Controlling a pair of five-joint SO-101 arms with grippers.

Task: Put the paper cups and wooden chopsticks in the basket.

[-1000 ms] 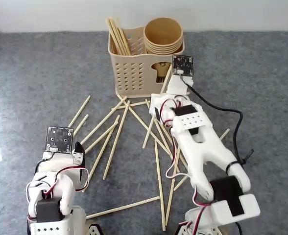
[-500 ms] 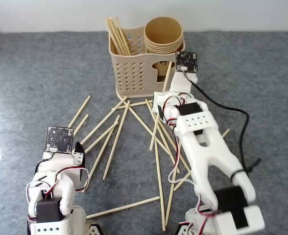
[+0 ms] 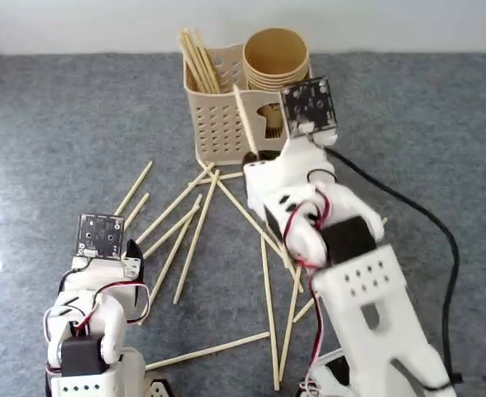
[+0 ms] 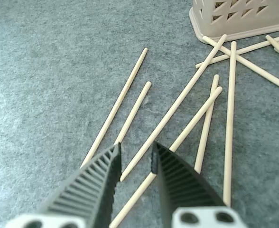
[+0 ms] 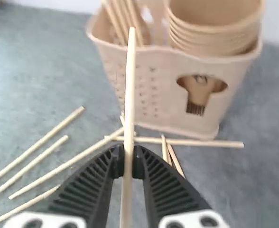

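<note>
A beige perforated basket [image 3: 222,128] stands at the back with a stack of paper cups [image 3: 276,59] and several chopsticks [image 3: 197,62] inside it. My right gripper [image 3: 258,159] is shut on one wooden chopstick [image 3: 244,116], held raised and tilted in front of the basket. In the right wrist view that chopstick [image 5: 129,90] runs upright between the fingers [image 5: 101,173] toward the basket [image 5: 153,90] and the cups [image 5: 215,23]. My left gripper [image 4: 135,159] is open low over loose chopsticks [image 4: 175,107] on the carpet, at the near left [image 3: 132,252].
Several loose chopsticks [image 3: 183,231] lie scattered over the grey carpet between the arms and the basket, some crossed [image 3: 268,281]. A black cable [image 3: 425,215] trails from the right arm. Bare carpet spreads to the far left and right.
The right arm has risen and swung toward the basket, lifting the chopstick off the carpet so that it now points up in front of the basket. The left arm has kept still.
</note>
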